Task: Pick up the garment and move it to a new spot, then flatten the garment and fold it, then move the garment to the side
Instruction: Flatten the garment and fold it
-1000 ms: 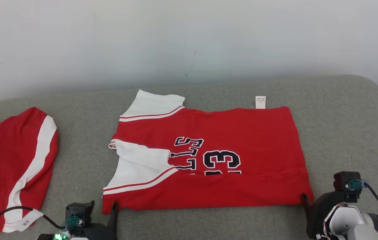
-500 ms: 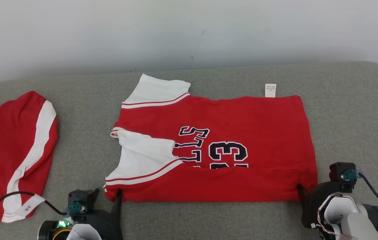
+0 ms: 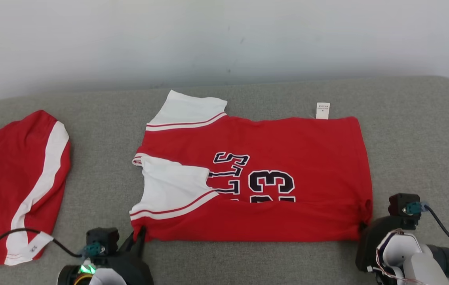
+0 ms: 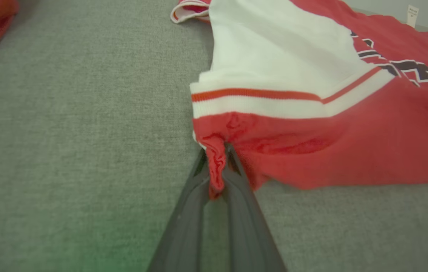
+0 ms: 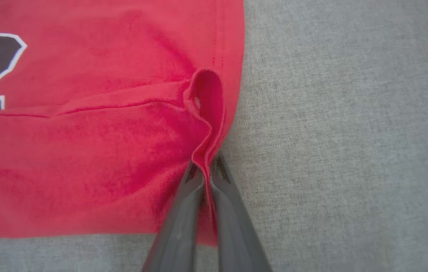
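I have the garment (image 3: pixel 272 158), a red jersey with dark lettering, spread across the middle of the grey padded surface (image 3: pixel 414 130) in the head camera. Its white shoulder panels point toward 9 o'clock and its hem toward 3 o'clock. The near long edge is folded up over the body and covers the lower part of the printed numbers. A small white label (image 3: pixel 322 111) sticks out from the far edge at about 1 o'clock.

My left gripper (image 4: pixel 217 149) sits at 7 o'clock in the head camera. Its wrist camera shows both fingers pinched tight on a bunched red corner of the jersey, just below the white-and-red striped trim. My right gripper (image 5: pixel 204 160) is at 4 o'clock. Its fingers are pressed together on a raised ridge of red cloth at the hem corner, and a small loop of fabric curls up just beyond the tips. From these angles I cannot tell whether the pinched corners are lifted clear of the surface or rest on it.

At 9 o'clock, well apart from the jersey, a second red cloth (image 3: pixel 22 178) with a white stripe lies rumpled. A pale wall (image 3: pixel 224 39) runs along 12 o'clock.
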You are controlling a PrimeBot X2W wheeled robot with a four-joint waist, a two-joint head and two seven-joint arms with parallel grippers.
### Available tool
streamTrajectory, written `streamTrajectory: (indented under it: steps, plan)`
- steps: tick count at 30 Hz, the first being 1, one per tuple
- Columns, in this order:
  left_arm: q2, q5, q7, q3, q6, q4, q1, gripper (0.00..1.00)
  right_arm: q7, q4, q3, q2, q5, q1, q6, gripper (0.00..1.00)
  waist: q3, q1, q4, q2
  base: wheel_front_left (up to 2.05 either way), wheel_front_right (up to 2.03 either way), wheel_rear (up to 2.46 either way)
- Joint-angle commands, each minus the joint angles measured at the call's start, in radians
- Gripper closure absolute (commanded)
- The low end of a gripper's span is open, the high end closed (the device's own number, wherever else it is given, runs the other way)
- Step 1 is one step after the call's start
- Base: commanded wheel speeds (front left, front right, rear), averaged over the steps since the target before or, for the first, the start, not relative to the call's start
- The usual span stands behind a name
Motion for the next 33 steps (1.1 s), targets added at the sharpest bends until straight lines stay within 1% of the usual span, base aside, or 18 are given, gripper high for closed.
streamTrajectory:
  steps: [1, 5, 9, 11, 13, 18, 26, 29, 33]
  plan:
    - [-0.001, -0.008, -0.005, 0.001, 0.0, 0.012, 0.038, 1.0, 0.022, 0.02, -0.007, 0.005, 0.009, 0.063, -0.003, 1.0, -0.027, -0.0001, -0.002, -0.0001, 0.0, 0.0, 0.0]
    - [0.006, -0.034, -0.013, 0.015, -0.003, 0.003, 0.074, 1.0, 0.033, -0.023, -0.024, 0.004, 0.02, 0.096, -0.003, 1.0, -0.07, -0.0001, -0.002, -0.0001, 0.0, 0.0, 0.0]
    - [0.017, -0.056, -0.022, 0.029, 0.001, -0.031, 0.122, 1.0, 0.053, -0.097, -0.043, 0.003, 0.026, 0.138, -0.003, 1.0, -0.114, -0.0001, -0.003, -0.0001, 0.0, 0.0, 0.0]
    - [0.021, -0.07, -0.024, 0.04, 0.005, -0.064, 0.146, 1.0, 0.066, -0.14, -0.051, 0.003, 0.029, 0.156, -0.003, 1.0, -0.127, -0.0001, -0.006, -0.0001, 0.0, 0.0, 0.0]
    - [0.027, -0.1, -0.019, 0.06, 0.015, -0.133, 0.194, 1.0, 0.096, -0.209, -0.061, 0.003, 0.032, 0.192, -0.003, 1.0, -0.143, -0.0001, -0.01, -0.0001, 0.0, 0.0, 0.0]
    - [0.048, -0.137, 0.019, 0.085, 0.05, -0.297, 0.307, 1.0, 0.154, -0.302, -0.072, 0.004, 0.038, 0.251, -0.003, 1.0, -0.16, -0.0001, -0.008, -0.0001, 0.0, 0.0, 0.0]
    - [0.075, -0.158, 0.113, 0.07, 0.141, -0.587, 0.53, 1.0, 0.214, -0.382, -0.079, 0.007, 0.063, 0.337, -0.003, 1.0, -0.166, -0.0001, 0.008, -0.0001, 0.0, 0.0, 0.0]
    - [0.085, -0.151, 0.132, 0.063, 0.171, -0.649, 0.581, 1.0, 0.23, -0.397, -0.079, 0.007, 0.074, 0.367, -0.003, 1.0, -0.165, -0.0001, 0.017, -0.0001, 0.0, 0.0, 0.0]
    - [0.1, -0.12, 0.132, 0.047, 0.182, -0.68, 0.595, 1.0, 0.239, -0.403, -0.077, 0.008, 0.101, 0.395, -0.003, 1.0, -0.166, -0.0001, 0.024, -0.0001, 0.0, 0.0, 0.0]
